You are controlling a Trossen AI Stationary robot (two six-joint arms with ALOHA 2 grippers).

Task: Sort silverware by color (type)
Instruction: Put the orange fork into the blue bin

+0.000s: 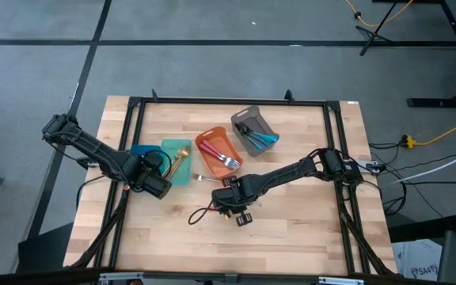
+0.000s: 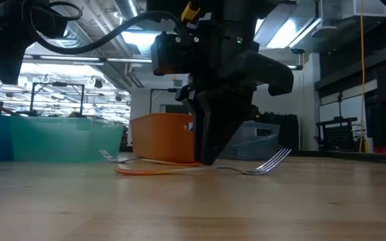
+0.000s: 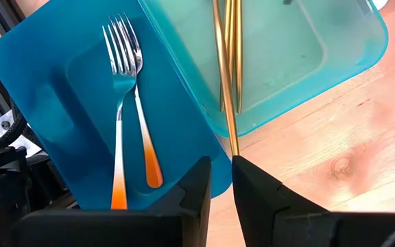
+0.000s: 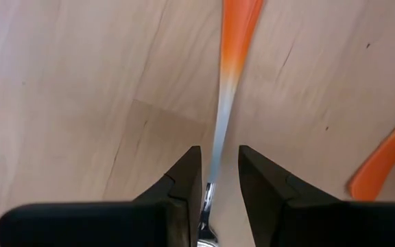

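Observation:
My left gripper (image 3: 221,168) hangs over the near edge of the teal bin (image 1: 177,163), nearly shut and empty above a gold utensil (image 3: 226,89) that reaches into the bin beside another gold one. Two orange-handled forks (image 3: 130,116) lie in the blue tray (image 3: 60,103). At mid-table my right gripper (image 4: 219,161) points down, part open around an orange-handled fork (image 4: 228,62) that lies on the wood. A second orange handle (image 4: 382,161) lies close by. The orange bin (image 1: 218,150) holds red-handled pieces. The grey bin (image 1: 253,131) holds blue-handled ones. My left gripper has the free end of the gold utensil's handle (image 3: 232,145) below its two fingers, with nothing between them. The rest of the utensil slants away over the teal bin's rim (image 3: 214,127) into the bin. My right gripper straddles the fork at its silver neck (image 4: 218,154), between handle and tines, one finger on each side, pointing down and lying across it. The low view shows the orange handle (image 2: 149,171) flat on the table and the tines (image 2: 273,161) curving up.
Another fork (image 2: 109,157) lies on the wood in front of the bins. The three bins and the blue tray stand in a row across the table's far half. Bare wood (image 1: 291,229) stretches along the near side. A black frame (image 1: 335,134) edges the table.

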